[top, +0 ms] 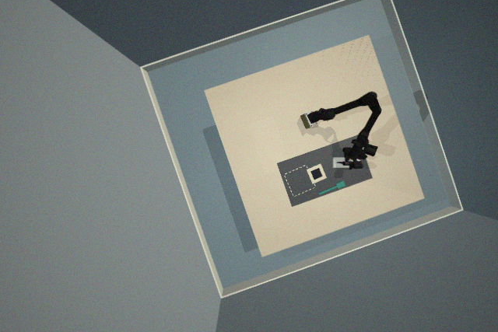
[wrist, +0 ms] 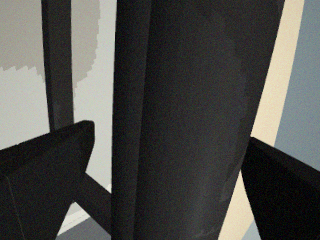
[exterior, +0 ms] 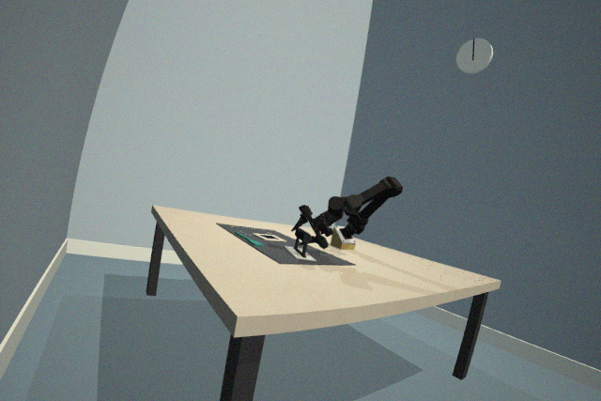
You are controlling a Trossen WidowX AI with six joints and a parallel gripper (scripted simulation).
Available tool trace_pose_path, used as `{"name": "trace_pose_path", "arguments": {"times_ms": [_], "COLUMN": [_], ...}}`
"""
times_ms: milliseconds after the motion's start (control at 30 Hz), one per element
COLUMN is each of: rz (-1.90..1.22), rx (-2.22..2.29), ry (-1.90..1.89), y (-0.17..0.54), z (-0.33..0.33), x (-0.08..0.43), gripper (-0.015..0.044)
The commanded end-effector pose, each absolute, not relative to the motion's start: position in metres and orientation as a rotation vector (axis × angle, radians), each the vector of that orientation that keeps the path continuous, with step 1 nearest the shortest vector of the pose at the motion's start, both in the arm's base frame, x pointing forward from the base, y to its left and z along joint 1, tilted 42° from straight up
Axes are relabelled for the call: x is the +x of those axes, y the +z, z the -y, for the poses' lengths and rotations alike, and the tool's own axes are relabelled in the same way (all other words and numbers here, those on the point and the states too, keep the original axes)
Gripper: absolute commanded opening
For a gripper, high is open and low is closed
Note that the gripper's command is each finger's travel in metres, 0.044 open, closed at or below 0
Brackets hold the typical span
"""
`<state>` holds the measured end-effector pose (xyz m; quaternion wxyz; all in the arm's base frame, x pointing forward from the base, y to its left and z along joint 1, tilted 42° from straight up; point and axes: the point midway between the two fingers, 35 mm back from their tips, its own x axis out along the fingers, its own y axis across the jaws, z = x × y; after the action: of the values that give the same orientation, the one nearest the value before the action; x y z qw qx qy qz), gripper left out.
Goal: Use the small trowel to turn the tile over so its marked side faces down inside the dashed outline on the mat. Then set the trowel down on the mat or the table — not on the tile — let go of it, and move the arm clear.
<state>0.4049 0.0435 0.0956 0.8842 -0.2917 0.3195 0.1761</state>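
Jaws: gripper apart, unclamped
Trowel: on mat
Teal tool: near mat's long edge
Tile: on mat

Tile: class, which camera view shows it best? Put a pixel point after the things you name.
The top view: the tile (top: 316, 173) (exterior: 269, 237) faces the camera there, its whole frame and dark centre unblocked. The exterior view shows it too, but flattened by the slant. The wrist view misses it.
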Motion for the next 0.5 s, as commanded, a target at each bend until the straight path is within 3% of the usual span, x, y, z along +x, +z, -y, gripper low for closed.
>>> {"name": "trace_pose_path", "arguments": {"times_ms": [0, 33, 233, 467], "rz": [-0.665, -0.665, -0.665, -0.665], "rx": [-0.606, -0.606, -0.606, -0.606], "ry": [0.364, 0.364, 0.364, 0.364], "y": [0.0912, 0.091, 0.091, 0.091], "z": [-0.0443, -0.0443, -0.0443, -0.0443], "x": [0.4098, 0.41, 0.41, 0.41], "gripper": [0.03, 0.03, 0.0142, 0.0096]}}
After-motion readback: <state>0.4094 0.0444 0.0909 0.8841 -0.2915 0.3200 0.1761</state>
